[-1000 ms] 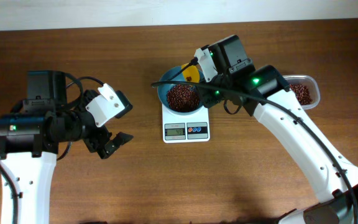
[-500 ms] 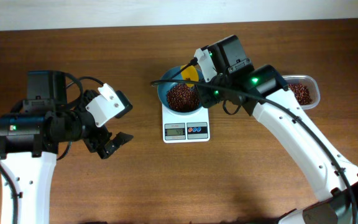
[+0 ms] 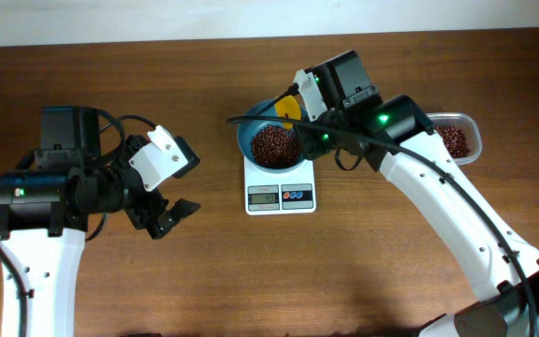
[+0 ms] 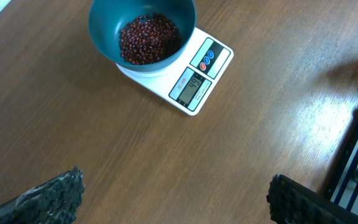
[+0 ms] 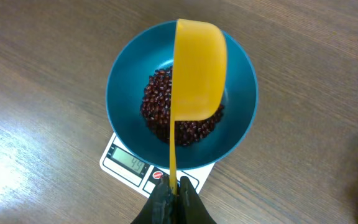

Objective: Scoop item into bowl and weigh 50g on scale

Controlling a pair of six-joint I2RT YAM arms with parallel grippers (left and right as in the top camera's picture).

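Left claw [image 3: 169,218] gapes; right claw [image 5: 174,194] pinched closed.

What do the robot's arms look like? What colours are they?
The left arm and the right arm both have smooth white shells with chunky black joints. Each one has a little green light glowing on it. Thin black cables loop around them. The left pincer and the right pincer are black, and the left one's fingers look bumpy.
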